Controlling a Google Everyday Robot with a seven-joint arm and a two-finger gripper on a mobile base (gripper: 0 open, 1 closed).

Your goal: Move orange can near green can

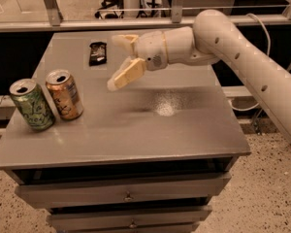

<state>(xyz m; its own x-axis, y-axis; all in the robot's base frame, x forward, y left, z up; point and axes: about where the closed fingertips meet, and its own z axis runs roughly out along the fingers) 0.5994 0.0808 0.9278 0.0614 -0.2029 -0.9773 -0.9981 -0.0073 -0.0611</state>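
Observation:
The orange can (64, 94) stands upright on the grey table (150, 130) at the left, right beside the green can (32, 104), which stands at the table's left edge. The two cans are very close, almost touching. My gripper (119, 60) is open and empty. It hangs above the table to the right of the orange can and well apart from it. One finger (126, 74) points down-left, the other points to the left.
A small black snack wrapper (97, 52) lies on the back left part of the table, just left of the gripper. A rail with posts runs behind the table. Drawers sit under the tabletop at the front.

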